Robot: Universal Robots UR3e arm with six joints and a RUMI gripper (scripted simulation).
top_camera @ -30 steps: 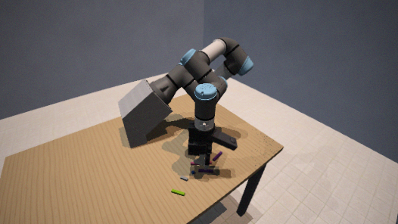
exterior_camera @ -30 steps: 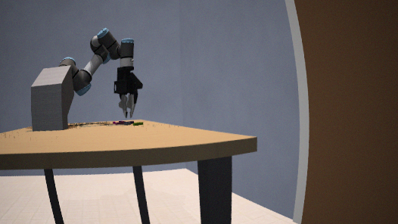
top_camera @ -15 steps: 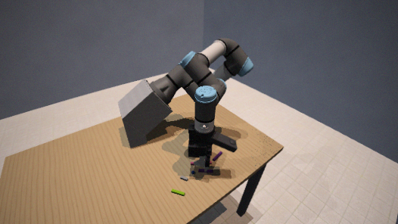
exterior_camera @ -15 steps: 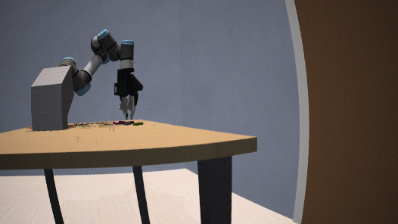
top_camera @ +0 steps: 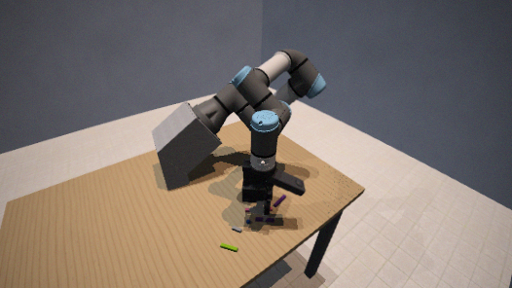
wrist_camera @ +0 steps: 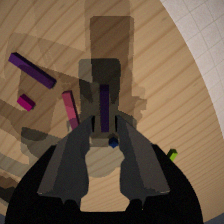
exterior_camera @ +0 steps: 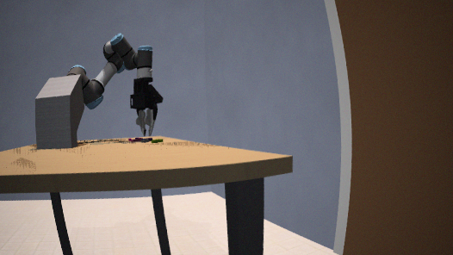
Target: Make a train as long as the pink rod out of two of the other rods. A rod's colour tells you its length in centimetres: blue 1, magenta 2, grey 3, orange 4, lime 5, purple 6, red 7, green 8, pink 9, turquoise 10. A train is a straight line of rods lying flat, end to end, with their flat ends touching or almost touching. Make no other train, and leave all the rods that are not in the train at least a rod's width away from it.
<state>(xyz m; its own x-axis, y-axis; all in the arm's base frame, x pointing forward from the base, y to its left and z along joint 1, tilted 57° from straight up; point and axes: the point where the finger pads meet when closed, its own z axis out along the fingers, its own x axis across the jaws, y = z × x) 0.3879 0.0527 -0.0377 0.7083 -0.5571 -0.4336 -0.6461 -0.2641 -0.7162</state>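
Observation:
My gripper (wrist_camera: 104, 116) points straight down, a little above the table, with its fingers standing narrowly open and nothing between them. A purple rod (wrist_camera: 104, 107) lies flat on the table right under the gap, in line with it; it also shows in the top view (top_camera: 265, 220). The pink rod (wrist_camera: 70, 110) lies just left of it, nearly parallel. A small blue rod (wrist_camera: 113, 142) sits by the right fingertip. A second purple rod (wrist_camera: 32, 70) and a magenta rod (wrist_camera: 25, 102) lie further left. A grey rod (top_camera: 237, 230) and a lime rod (top_camera: 229, 247) lie nearer the table's front.
The grey robot base block (top_camera: 184, 145) stands behind the rods. The table's right edge (top_camera: 341, 209) is close to the rods. The gripper also shows in the exterior view (exterior_camera: 146, 129), above the row of rods (exterior_camera: 144, 139).

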